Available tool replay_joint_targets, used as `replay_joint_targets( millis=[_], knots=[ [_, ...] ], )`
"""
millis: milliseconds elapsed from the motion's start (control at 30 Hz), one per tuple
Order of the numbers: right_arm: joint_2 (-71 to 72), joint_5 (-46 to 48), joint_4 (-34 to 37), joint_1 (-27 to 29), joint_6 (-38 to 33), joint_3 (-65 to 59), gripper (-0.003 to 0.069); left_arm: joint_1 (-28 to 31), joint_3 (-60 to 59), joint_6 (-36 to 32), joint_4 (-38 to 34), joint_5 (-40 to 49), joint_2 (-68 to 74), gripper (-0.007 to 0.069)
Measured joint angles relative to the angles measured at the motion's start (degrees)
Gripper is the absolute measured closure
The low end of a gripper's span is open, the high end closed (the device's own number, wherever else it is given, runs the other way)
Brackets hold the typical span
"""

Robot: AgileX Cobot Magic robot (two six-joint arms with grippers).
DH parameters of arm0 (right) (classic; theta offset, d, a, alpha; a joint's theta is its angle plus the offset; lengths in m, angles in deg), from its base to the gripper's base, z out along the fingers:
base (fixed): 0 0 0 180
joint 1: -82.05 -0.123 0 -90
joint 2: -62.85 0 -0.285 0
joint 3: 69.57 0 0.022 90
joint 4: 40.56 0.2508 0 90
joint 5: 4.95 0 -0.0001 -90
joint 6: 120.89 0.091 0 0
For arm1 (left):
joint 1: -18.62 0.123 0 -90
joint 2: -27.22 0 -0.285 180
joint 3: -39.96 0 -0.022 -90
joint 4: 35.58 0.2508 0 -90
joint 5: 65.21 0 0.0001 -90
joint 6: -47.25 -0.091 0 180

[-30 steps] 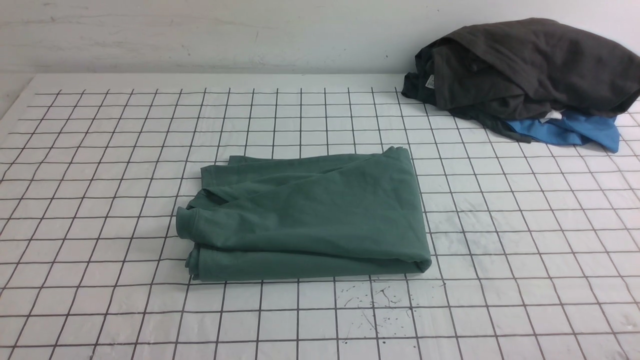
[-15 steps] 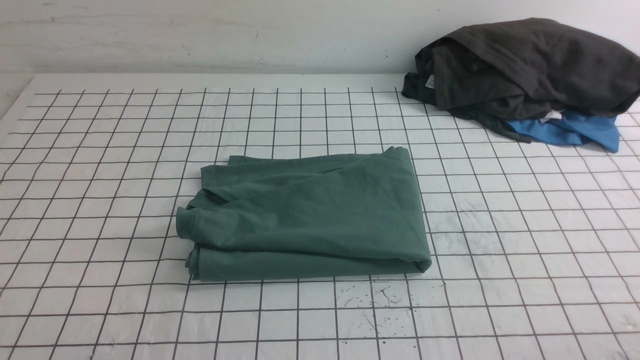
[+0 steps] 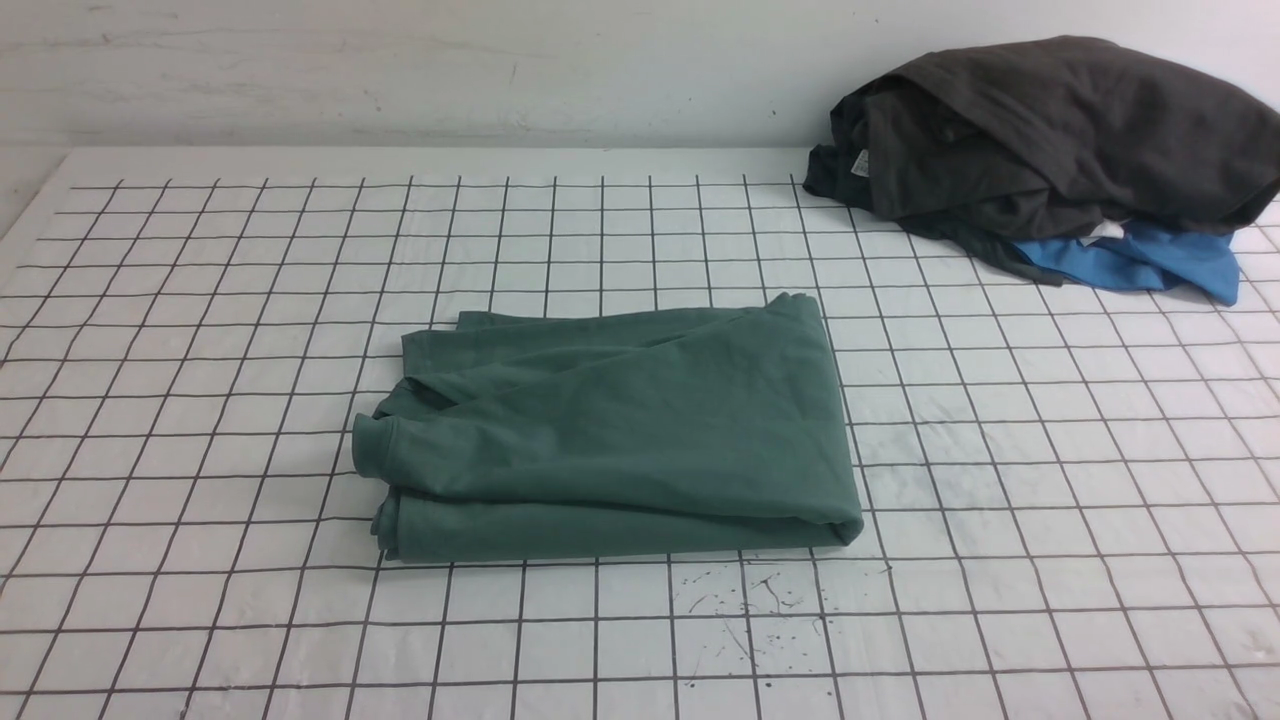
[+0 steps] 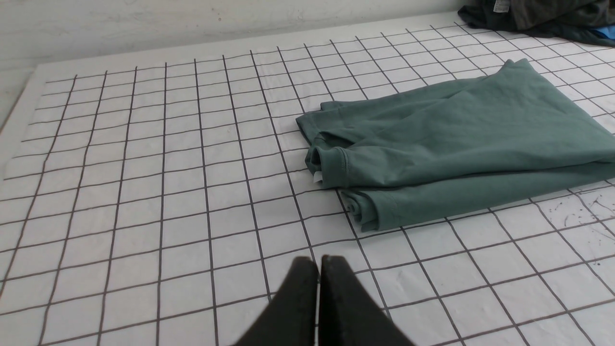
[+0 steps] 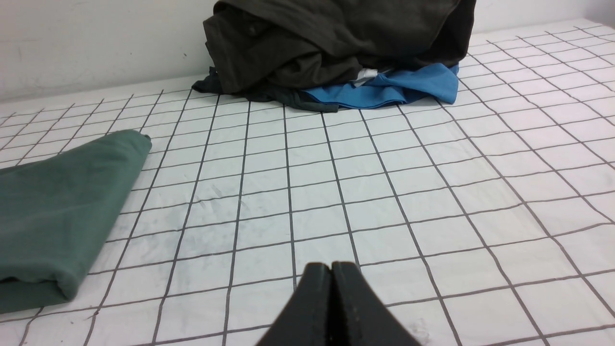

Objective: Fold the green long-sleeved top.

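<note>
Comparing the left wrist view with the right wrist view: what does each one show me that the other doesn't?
Only the left wrist view shows the shut left gripper and the cuffed sleeve end at the open edge of the folded green long-sleeved top. Only the right wrist view shows the shut right gripper, the bulk of the dark grey-black garment heaped on the bright blue garment, and the top's rounded folded edge. Both show the top lying untouched on the gridded table cover, with neither gripper holding anything.

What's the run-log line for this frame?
green top: folded, flat on grid table | left tool: shut, empty | right tool: shut, empty | dark pile: far right
</note>
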Motion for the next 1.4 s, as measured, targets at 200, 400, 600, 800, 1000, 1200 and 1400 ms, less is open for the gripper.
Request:
replay_joint_targets(
  millis=[200, 400, 600, 800, 1000, 1200, 1400],
  knots=[
    [0.00, 0.00, 0.00, 0.00, 0.00, 0.00, 0.0673, 6.83, -5.46, 0.00, -3.02, -12.06, 0.00, 0.0631],
    [0.00, 0.00, 0.00, 0.00, 0.00, 0.00, 0.0673, 21.64, -18.25, -3.28, -8.13, -32.51, 0.00, 0.0631],
    [0.00, 0.00, 0.00, 0.00, 0.00, 0.00, 0.0673, 27.41, -27.59, -9.16, -8.85, -37.52, 0.00, 0.0631],
    [0.00, 0.06, 0.00, 0.00, 0.00, 0.00, 0.0673, 27.41, -27.84, -9.99, -8.66, -31.33, 0.05, 0.0631],
    [0.00, 0.06, 0.00, 0.00, 0.00, 0.00, 0.0673, 24.70, -27.71, -10.10, -8.48, -30.60, 0.05, 0.0631],
    [0.00, 0.06, 0.00, 0.00, 0.00, 0.00, 0.0673, 24.01, -27.71, -10.10, -8.48, -30.57, 0.05, 0.0631],
    [0.00, 0.06, 0.00, 0.00, 0.00, 0.00, 0.0673, 24.01, -27.71, -10.10, -8.48, -30.62, 0.05, 0.0631]
  ],
)
